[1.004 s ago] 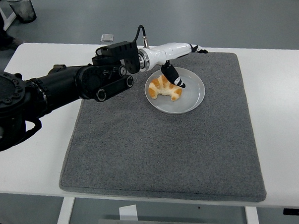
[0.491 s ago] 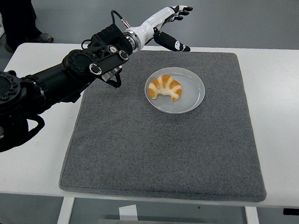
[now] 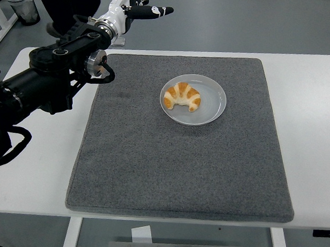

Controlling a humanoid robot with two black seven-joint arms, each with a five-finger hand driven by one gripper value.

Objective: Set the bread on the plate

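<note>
Head view shows the golden crescent-shaped bread (image 3: 181,97) lying on the round pale grey plate (image 3: 214,102), which sits on the far half of the dark grey felt mat (image 3: 177,161) covering the white bench (image 3: 313,128). Left robot hand (image 3: 141,7) hangs beyond the bench's far-left edge, fingers spread, holding nothing, well apart from the plate. Bare mat stretches toward the near edge.
</note>
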